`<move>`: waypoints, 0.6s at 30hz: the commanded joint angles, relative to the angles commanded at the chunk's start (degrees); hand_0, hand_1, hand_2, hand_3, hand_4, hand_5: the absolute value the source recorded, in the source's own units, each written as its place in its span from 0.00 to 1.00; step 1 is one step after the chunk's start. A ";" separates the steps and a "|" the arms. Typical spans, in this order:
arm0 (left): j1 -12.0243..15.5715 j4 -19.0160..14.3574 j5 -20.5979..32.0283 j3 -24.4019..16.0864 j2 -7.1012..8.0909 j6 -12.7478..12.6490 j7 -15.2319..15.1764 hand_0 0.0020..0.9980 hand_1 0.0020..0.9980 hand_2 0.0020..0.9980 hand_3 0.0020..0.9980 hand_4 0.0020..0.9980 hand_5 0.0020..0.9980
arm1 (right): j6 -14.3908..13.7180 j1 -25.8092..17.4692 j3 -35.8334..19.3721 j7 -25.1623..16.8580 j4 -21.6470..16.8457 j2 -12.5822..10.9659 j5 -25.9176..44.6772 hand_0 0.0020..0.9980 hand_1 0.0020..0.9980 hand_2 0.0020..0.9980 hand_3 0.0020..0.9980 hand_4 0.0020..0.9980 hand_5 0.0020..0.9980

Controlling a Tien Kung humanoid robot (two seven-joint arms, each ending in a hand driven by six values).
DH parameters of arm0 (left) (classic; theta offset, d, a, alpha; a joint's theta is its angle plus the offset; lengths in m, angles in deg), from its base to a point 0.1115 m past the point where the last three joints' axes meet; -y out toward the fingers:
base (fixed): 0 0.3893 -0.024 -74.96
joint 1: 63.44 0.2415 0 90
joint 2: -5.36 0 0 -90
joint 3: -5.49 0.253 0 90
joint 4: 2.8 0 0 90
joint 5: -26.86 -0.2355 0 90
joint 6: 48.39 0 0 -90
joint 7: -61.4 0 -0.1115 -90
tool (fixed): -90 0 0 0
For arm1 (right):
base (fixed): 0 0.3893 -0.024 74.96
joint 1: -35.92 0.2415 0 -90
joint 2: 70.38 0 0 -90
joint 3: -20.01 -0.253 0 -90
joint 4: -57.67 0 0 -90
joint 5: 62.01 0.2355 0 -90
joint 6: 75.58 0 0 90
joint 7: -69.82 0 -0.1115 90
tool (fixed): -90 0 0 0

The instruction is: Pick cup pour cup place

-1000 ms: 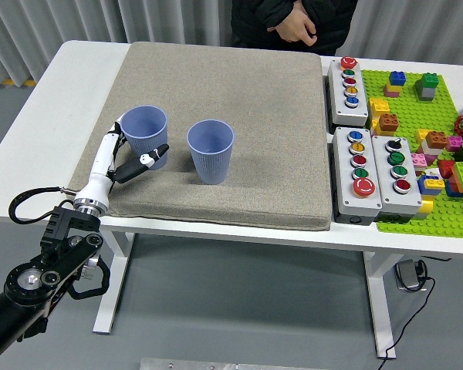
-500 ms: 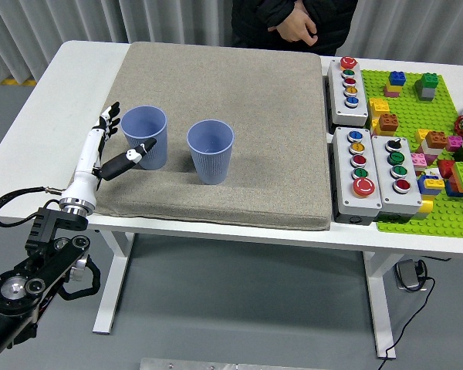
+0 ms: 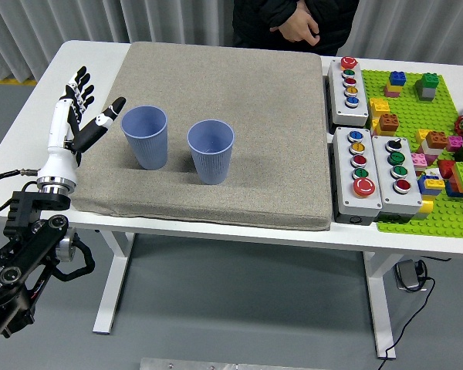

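Two blue ribbed cups stand upright on the grey mat (image 3: 239, 92): the left cup (image 3: 146, 137) and the right cup (image 3: 211, 151), a short gap between them. My left hand (image 3: 81, 108) is up at the mat's left edge, to the left of the left cup and apart from it. Its fingers are spread and hold nothing. The right arm is out of view.
Three grey button boxes (image 3: 349, 80) (image 3: 374, 174) lie right of the mat. A green baseplate (image 3: 424, 146) with several coloured bricks fills the far right. A person in dark clothes stands at the far side, hands (image 3: 297, 25) held together at the waist.
My left hand has moved away from the left cup, its fingers still spread, and drawn back to the left, off the mat's edge. Both cups stay where they were.
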 joint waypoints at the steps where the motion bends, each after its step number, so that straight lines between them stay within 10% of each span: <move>1: -0.07 -0.07 0.26 0.01 0.01 0.11 0.05 0.90 0.94 1.00 1.00 0.76 1.00 | -0.02 0.01 0.00 0.00 0.00 0.00 0.03 0.70 0.69 0.63 0.60 0.05 0.39; 18: -3.21 3.08 4.82 -0.93 -1.49 3.01 0.34 0.87 0.87 0.97 0.90 0.72 1.00 | -0.12 0.55 0.12 0.02 0.02 -0.06 0.30 0.70 0.69 0.63 0.60 0.05 0.39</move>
